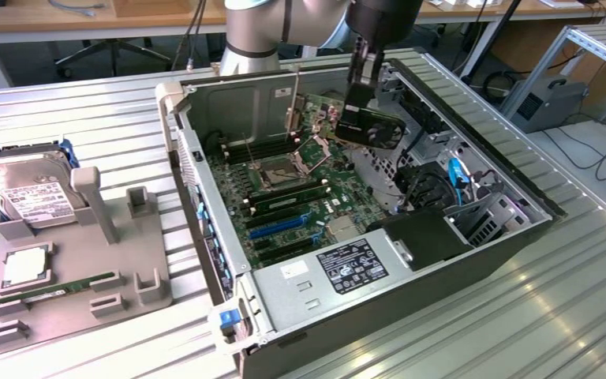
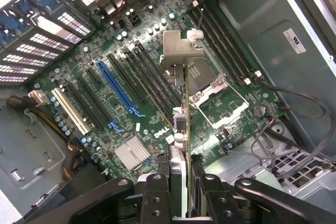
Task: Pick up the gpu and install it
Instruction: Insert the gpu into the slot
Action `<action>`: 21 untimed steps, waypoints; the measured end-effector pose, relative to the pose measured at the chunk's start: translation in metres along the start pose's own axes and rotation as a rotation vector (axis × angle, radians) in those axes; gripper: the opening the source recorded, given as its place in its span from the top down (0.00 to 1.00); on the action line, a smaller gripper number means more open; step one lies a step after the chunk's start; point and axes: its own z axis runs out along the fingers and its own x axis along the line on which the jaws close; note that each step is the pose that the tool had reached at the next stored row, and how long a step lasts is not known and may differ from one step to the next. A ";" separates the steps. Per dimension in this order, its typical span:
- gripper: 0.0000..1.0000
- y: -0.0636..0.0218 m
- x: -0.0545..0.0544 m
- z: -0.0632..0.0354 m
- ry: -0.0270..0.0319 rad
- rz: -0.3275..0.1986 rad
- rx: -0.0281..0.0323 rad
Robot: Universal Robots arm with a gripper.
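My claw (image 2: 183,188) clamped on gpu (image 1: 372,128); card hangs edge-down above motherboard (image 2: 131,95) inside case (image 1: 230,99), not in slot.

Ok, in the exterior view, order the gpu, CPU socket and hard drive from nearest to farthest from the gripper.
1. gpu, held by the gripper.
2. CPU socket, on the motherboard below.
3. hard drive, far off at the exterior view's left.

gpu (image 1: 372,126): thin dark card, pale metal bracket (image 2: 176,51). Flat green motherboard (image 1: 297,193): one bright blue slot (image 2: 118,88), one white slot (image 2: 71,111). Silver boxy hard drive (image 1: 29,193), white label, 9 o'clock of grey case (image 1: 230,103), exterior view.
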 end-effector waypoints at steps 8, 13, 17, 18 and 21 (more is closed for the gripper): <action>0.73 0.0000 0.000 0.0000 0.0001 -0.048 0.0000; 0.73 0.0000 0.000 0.0001 0.0001 -0.077 -0.0001; 0.73 0.0000 0.000 0.0001 0.0001 -0.097 -0.0001; 0.73 0.0000 0.000 0.0001 0.0001 -0.103 -0.0001; 0.73 0.0000 0.000 0.0001 0.0001 -0.119 -0.0001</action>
